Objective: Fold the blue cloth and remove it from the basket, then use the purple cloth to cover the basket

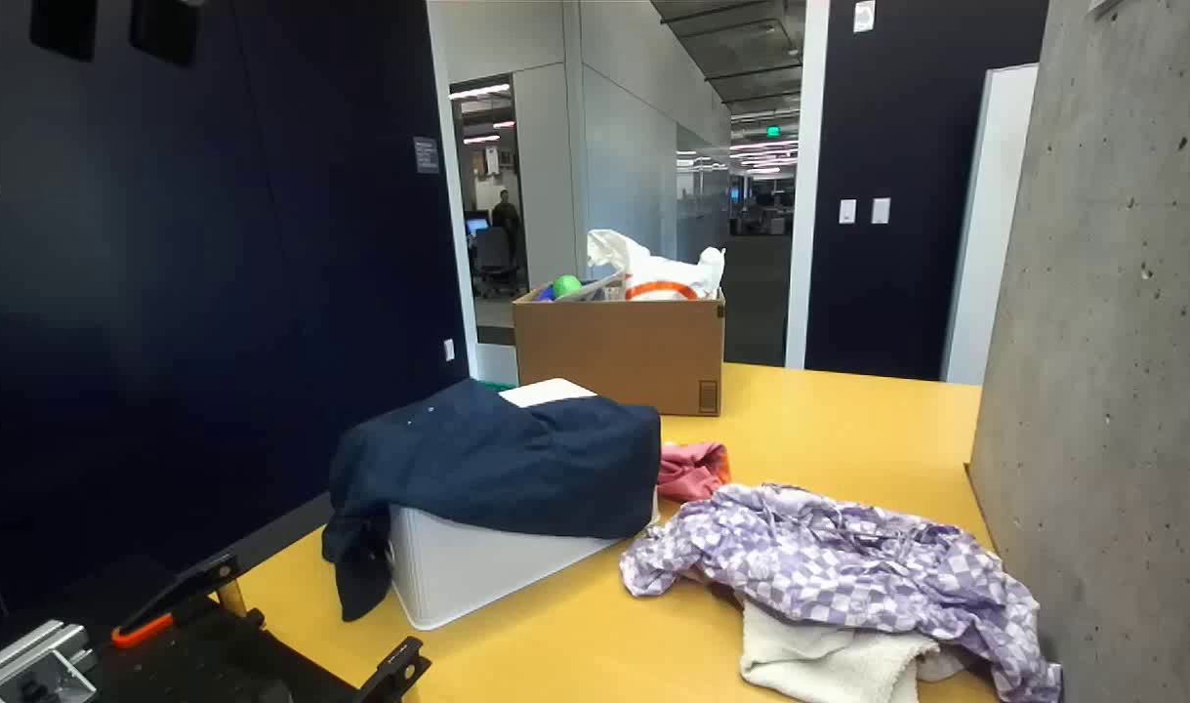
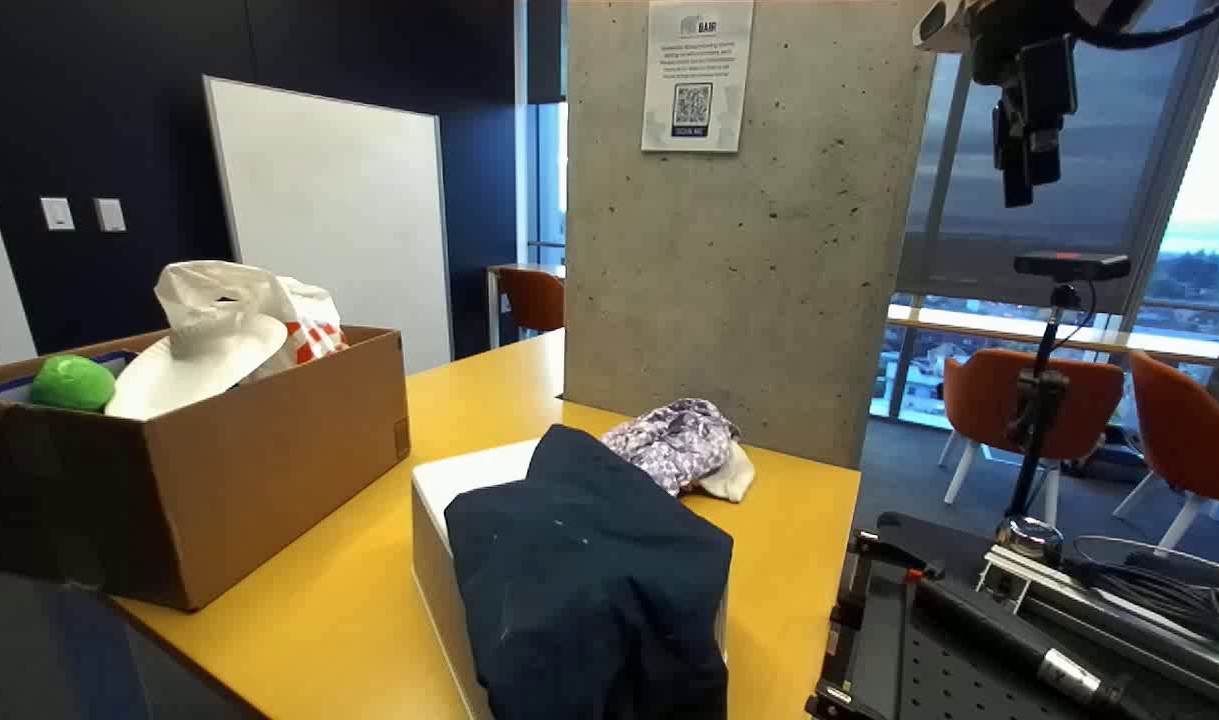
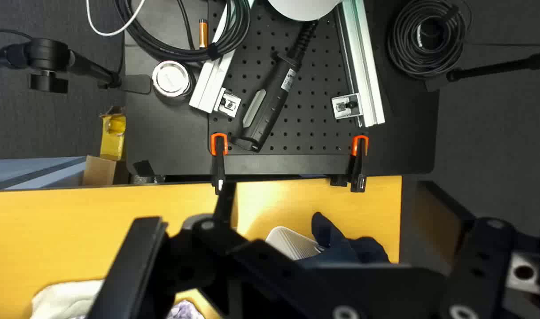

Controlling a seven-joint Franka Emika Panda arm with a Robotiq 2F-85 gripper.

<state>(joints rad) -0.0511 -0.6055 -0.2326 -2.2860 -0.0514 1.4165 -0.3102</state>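
The dark blue cloth [image 1: 497,459] [image 2: 589,590] [image 3: 367,249] lies draped over the white basket [image 1: 497,571] [image 2: 435,560] [image 3: 289,243], one end hanging down its side. A pale part of the basket stays uncovered at the back. Beside the basket, the purple checked cloth [image 1: 848,557] [image 2: 674,440] [image 3: 186,311] lies crumpled on the table. High above the table, my gripper [image 1: 114,41] [image 2: 1029,178] points down, fingers apart with nothing between them. Its dark parts block much of the lower wrist view, hiding most of the basket and both cloths there.
Cream fabric [image 1: 819,654] [image 3: 66,297] lies under the purple cloth, and a small red cloth [image 1: 692,471] sits behind the basket. A full cardboard box [image 1: 619,356] [image 2: 279,470] stands farther back. A concrete pillar [image 1: 1102,342] [image 2: 739,280] borders the yellow table [image 1: 848,420].
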